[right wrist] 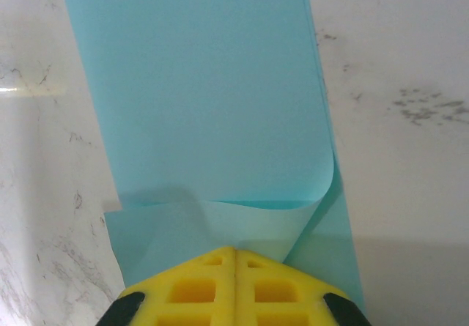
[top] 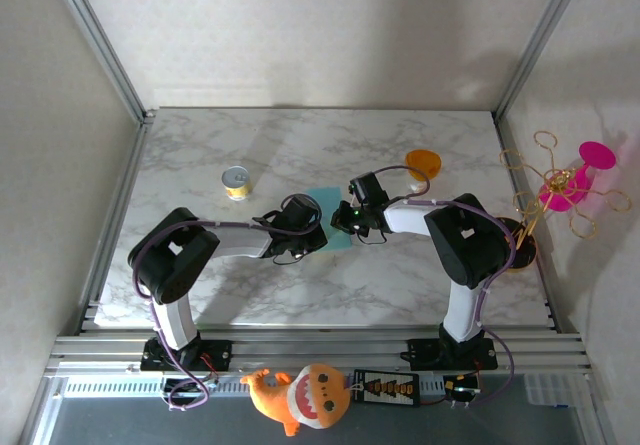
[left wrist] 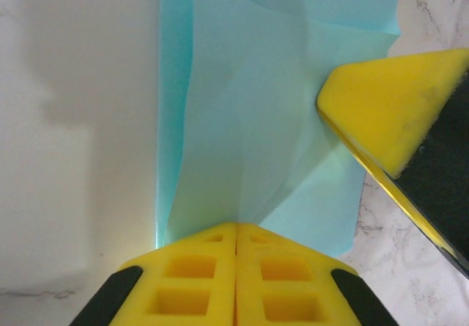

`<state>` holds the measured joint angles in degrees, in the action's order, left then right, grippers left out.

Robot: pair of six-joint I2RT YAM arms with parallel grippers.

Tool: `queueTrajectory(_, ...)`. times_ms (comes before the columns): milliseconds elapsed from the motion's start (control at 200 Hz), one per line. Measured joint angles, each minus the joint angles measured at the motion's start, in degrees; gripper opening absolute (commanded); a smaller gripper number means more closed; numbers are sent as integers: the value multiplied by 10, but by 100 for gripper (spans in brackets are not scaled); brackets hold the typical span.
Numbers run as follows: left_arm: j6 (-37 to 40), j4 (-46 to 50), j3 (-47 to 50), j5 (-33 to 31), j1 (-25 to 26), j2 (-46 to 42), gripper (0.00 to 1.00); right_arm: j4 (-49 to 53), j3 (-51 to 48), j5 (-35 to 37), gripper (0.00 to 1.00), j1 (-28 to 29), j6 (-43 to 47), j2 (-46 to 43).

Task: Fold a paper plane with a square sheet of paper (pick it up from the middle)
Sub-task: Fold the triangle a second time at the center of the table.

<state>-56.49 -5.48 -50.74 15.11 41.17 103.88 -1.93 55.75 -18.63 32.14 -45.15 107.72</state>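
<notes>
The square sheet of paper is teal-blue and partly folded, lying mid-table between my two arms. My left gripper comes at it from the left, my right gripper from the right. In the left wrist view the yellow jaws of the left gripper are shut on the near edge of the layered paper, and a yellow finger of the right gripper presses in from the right. Seen from the right wrist, the right gripper is shut on a flap curled back over the flat paper.
A small yellow can stands left of the paper. An orange cup sits behind the right arm. Pink and gold wire ornaments hang past the marble table's right edge. Metal frame posts rise at the back corners.
</notes>
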Motion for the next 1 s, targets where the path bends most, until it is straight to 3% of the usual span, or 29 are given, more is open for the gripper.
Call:
queueTrajectory(325,5,10,-6,0,0,-10,13,1,0,0,2,0,2,0)
queueTrajectory(1001,13,31,-24,-13,-7,8,3,11,6,0,2,0,9,0)
